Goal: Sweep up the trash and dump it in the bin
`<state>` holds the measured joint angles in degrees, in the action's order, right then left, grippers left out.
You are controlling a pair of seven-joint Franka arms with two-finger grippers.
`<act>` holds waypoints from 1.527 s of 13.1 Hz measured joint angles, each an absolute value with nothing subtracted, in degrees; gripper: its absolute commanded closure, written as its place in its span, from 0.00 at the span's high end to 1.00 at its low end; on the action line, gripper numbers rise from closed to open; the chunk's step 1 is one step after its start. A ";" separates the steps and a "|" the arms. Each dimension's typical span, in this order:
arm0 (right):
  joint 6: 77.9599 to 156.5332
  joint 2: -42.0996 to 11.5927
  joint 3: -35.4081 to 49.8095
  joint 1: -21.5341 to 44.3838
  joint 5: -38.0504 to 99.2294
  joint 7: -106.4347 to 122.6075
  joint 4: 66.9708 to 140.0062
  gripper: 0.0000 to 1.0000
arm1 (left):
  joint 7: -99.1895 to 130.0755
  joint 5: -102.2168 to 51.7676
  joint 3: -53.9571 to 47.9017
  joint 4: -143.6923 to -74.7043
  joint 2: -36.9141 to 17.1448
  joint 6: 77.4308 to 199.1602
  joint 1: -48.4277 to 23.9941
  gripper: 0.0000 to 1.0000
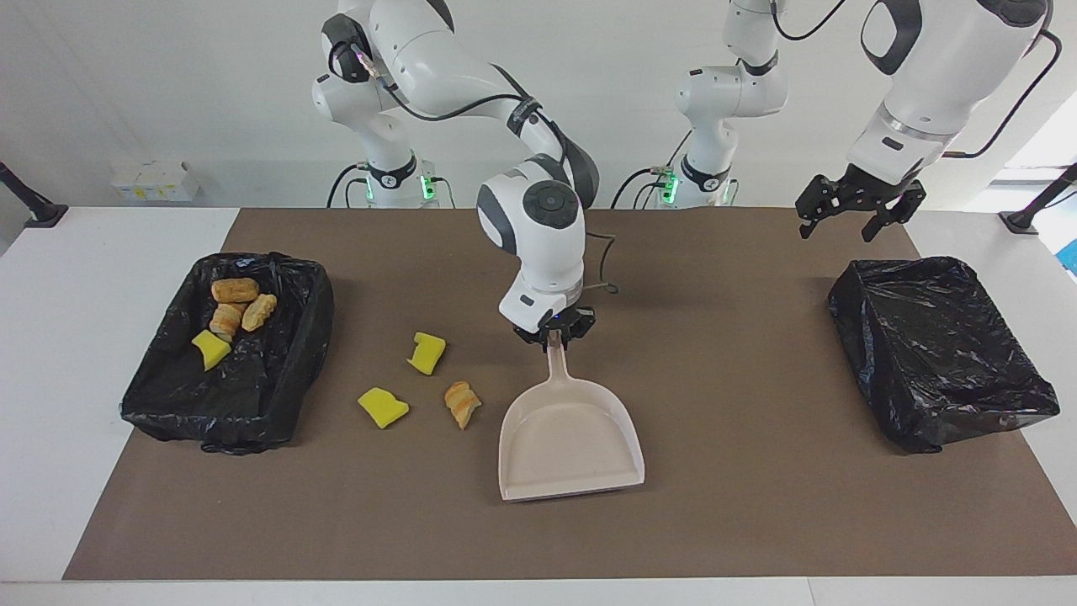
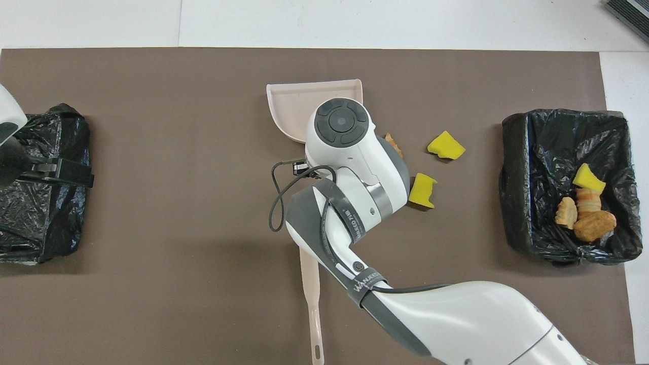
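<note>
Right gripper (image 1: 555,337) grips dustpan (image 1: 572,438) handle; scraps (image 1: 425,383) beside pan.

A white table (image 1: 50,353) is covered by a brown rectangular mat (image 1: 757,353). A plain white wall (image 1: 168,84) is seen past it, brightly lit.

On the tabletop (image 1: 757,522), mid-mat: dustpan (image 1: 572,442), handle toward the robots, clamped in the right gripper (image 1: 554,335). Beside the pan, toward the right arm's end: three scraps (image 1: 427,352), (image 1: 383,406), (image 1: 462,403). Farther that way, a bin (image 1: 278,396) with four scraps (image 1: 235,290) in it. At the left arm's end, a second bin (image 1: 938,353), with the left gripper (image 1: 841,223) high up near it.
</note>
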<state>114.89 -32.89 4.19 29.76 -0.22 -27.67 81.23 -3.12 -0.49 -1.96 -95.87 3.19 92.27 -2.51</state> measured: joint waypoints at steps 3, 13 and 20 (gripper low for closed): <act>115.10 -33.38 4.19 30.98 -0.22 -27.95 81.03 0.00 | -3.13 -0.49 -1.96 -95.89 3.20 92.31 -2.51 1.00; 119.55 -33.78 4.20 31.95 -0.18 -28.80 81.26 1.00 | -3.13 -1.44 -2.15 -96.31 3.29 92.83 -3.87 1.00; 101.61 -24.78 4.15 31.89 4.13 -27.97 83.68 1.00 | -3.12 -4.03 -2.20 -96.48 1.99 96.53 -4.91 1.00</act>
